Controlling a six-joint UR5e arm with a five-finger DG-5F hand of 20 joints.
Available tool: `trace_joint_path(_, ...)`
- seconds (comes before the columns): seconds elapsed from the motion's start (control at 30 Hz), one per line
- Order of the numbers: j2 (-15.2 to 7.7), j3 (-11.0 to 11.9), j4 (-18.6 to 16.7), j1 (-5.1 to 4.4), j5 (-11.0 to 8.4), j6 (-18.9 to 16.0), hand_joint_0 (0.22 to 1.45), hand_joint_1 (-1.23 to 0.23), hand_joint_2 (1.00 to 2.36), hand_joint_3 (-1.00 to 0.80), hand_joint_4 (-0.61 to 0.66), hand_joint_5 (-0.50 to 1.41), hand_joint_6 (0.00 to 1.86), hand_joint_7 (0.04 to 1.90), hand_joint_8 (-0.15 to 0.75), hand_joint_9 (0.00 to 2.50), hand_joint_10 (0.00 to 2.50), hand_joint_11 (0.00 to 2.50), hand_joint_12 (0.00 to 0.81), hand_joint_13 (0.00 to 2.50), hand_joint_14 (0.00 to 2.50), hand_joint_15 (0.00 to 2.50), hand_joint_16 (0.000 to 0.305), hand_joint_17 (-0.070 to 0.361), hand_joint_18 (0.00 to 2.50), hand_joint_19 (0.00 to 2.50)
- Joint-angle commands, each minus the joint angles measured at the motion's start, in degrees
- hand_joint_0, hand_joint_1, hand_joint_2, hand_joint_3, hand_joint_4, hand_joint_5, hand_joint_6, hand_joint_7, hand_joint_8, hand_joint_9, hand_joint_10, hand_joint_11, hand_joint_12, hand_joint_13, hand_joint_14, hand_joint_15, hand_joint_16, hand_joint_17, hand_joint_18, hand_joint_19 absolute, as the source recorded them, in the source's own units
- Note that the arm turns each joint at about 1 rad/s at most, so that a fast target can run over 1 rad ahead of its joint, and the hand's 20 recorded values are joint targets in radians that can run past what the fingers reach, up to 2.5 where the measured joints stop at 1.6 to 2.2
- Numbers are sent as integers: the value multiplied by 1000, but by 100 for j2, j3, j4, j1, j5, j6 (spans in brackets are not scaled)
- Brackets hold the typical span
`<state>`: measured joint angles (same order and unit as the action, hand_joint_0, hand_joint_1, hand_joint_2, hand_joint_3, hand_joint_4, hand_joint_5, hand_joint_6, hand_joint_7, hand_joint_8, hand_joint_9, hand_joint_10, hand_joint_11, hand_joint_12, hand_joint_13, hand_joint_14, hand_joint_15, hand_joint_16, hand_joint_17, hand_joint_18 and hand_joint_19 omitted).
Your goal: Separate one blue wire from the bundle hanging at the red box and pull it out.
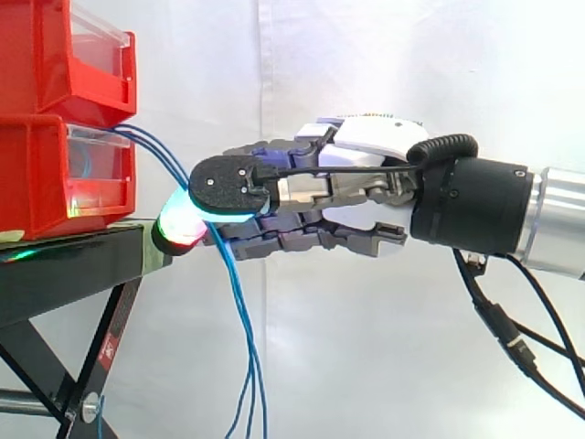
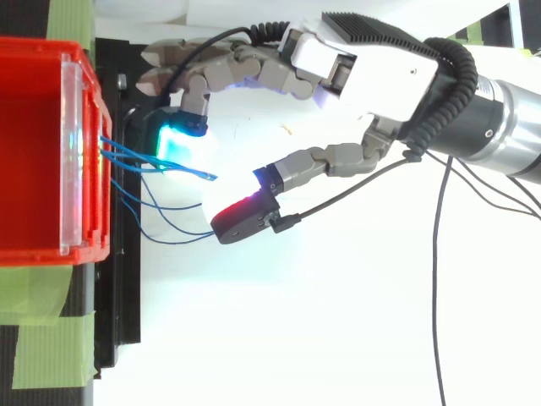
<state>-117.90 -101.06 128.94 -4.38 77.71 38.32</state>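
Fingertips spread wide from the thumb, with the blue wires in the gap, none pinched. Hand level, close to the red box on the black stand, bundle hanging from its front. Seemingly only the approach done; singling out, gripping and pulling one wire left.

Hand in from the right beside the black stand: fingers with a cyan-glowing pad at the upper blue wires leaving the red bin, red-glowing thumb beside the lower wire loops, with thumb and fingers well apart.
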Motion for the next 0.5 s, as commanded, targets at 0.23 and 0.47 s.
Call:
trace_joint_path(0.23,-5,-1,-9,-1,-2,-26,636,-718,1004,-455,264,-191,721,998,306,456,4,156,369,329,5,146,54,122,282,220)
trace_joint_path(0.47,4,-1,-9,-1,-2,-26,643,-723,1006,-447,258,-187,733,995,308,478,4,171,370,347,5,148,54,121,297,230)
